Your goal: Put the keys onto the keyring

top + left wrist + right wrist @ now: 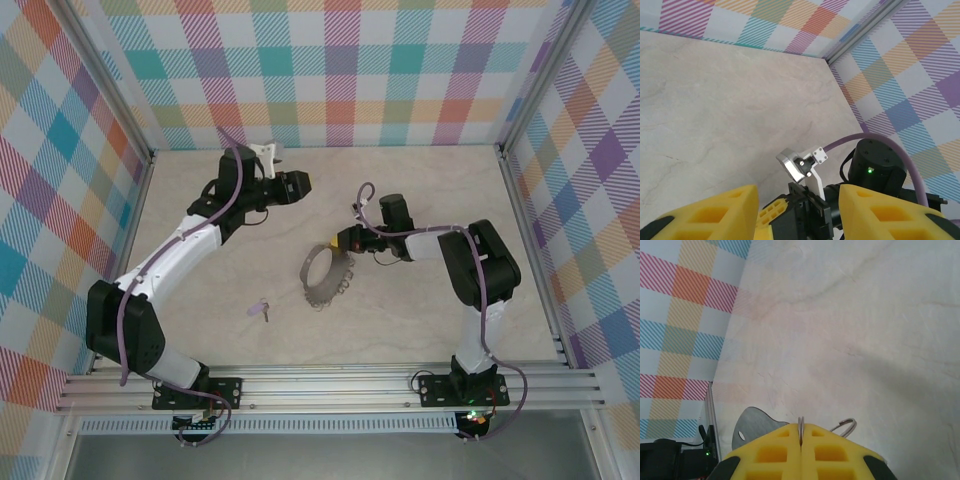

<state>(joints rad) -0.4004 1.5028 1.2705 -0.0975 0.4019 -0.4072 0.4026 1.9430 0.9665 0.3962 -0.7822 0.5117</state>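
Observation:
The tiny key (263, 309) with a pale lilac head lies flat on the table, left of centre and towards the front. The silvery-grey keyring (323, 276), a loop with a knobbly edge, stands mid-table. My right gripper (340, 243) is shut on its upper rim. In the right wrist view the yellow fingers (775, 452) pinch a thin strip of the keyring (801, 426), with a flat metal tab and a wire hook sticking out on either side. My left gripper (299, 185) hovers at the back of the table, well away from the key. Its fingers (715, 215) stand open with nothing between them.
Checked walls enclose the table on three sides, with aluminium posts (512, 180) at the back corners. A metal rail (330, 385) runs along the front edge. Past the left gripper, the left wrist view shows the right arm's black motor housing (875, 170) and camera bracket (799, 164).

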